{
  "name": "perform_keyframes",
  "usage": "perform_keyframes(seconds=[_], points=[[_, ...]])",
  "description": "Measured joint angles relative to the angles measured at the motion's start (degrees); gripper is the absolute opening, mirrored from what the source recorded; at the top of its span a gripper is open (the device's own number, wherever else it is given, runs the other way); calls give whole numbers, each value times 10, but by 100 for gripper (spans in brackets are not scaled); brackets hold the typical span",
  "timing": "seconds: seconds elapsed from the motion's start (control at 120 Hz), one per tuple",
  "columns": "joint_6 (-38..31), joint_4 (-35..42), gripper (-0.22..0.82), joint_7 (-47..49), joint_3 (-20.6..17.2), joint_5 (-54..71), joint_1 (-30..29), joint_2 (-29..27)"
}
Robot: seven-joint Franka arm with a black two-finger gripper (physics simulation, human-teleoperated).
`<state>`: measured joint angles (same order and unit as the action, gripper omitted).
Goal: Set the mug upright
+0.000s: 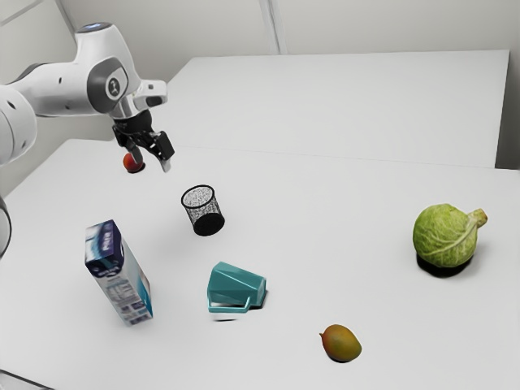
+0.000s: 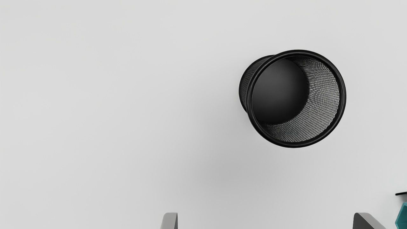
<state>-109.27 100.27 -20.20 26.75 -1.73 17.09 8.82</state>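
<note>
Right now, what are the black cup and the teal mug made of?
The black cup looks like metal wire mesh, painted black: tiny holes cover its sides and its rim has a soft sheen. The teal mug could be pottery or plastic; it looks smooth and one colour, so I can't tell which.

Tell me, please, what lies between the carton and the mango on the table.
In the exterior view, the teal mug lies on its side between the carton and the mango.
</note>
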Motion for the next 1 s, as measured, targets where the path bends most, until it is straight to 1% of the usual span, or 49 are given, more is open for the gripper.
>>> perform_keyframes(seconds=[0.167,0.25,0.358,0.467,0.6,0.908,1.0], points=[[0,1,60,-5,1,-5,-2,2],[4,-5,60,-8,-1,-32,-15,26],[15,-1,60,-11,-2,-76,-25,39],[27,21,60,-13,1,-110,-26,47],[38,37,60,-15,5,-167,-23,71],[53,63,60,-19,14,-263,-16,115],[55,94,60,-19,15,-296,-17,119]])
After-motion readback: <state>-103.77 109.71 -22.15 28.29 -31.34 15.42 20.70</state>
